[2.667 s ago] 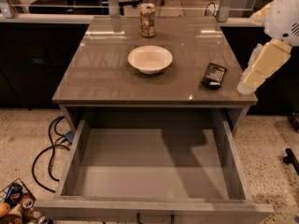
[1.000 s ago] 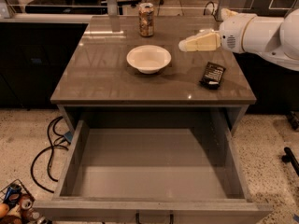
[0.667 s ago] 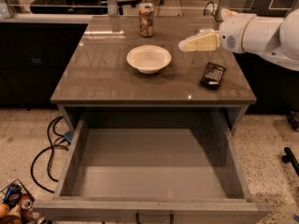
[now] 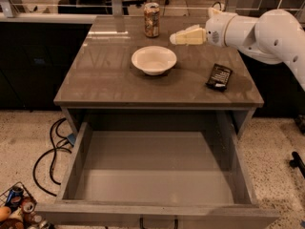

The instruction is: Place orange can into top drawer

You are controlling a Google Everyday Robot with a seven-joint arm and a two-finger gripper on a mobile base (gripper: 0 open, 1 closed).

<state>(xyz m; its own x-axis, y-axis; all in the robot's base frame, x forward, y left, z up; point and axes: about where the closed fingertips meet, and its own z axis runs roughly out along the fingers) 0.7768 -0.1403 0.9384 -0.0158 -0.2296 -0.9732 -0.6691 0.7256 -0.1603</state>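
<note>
The orange can (image 4: 152, 19) stands upright at the far edge of the grey table (image 4: 95, 80), behind the white bowl. My gripper (image 4: 174, 38) hangs over the table's far right part, its cream fingers pointing left toward the can, a short way to the can's right and apart from it. It holds nothing. The top drawer (image 4: 157, 175) is pulled fully out below the table front, wide and grey, with nothing inside. Its dark handle (image 4: 157, 222) shows at the bottom edge.
A white bowl (image 4: 154, 59) sits mid-table just in front of the can. A dark calculator (image 4: 219, 76) lies at the right. Black cables (image 4: 52, 147) trail on the floor left, and a basket of items (image 4: 19, 209) sits at bottom left.
The arm swung from the table's right side up over the far right of the table. In the last second the gripper moved further left toward the can.
</note>
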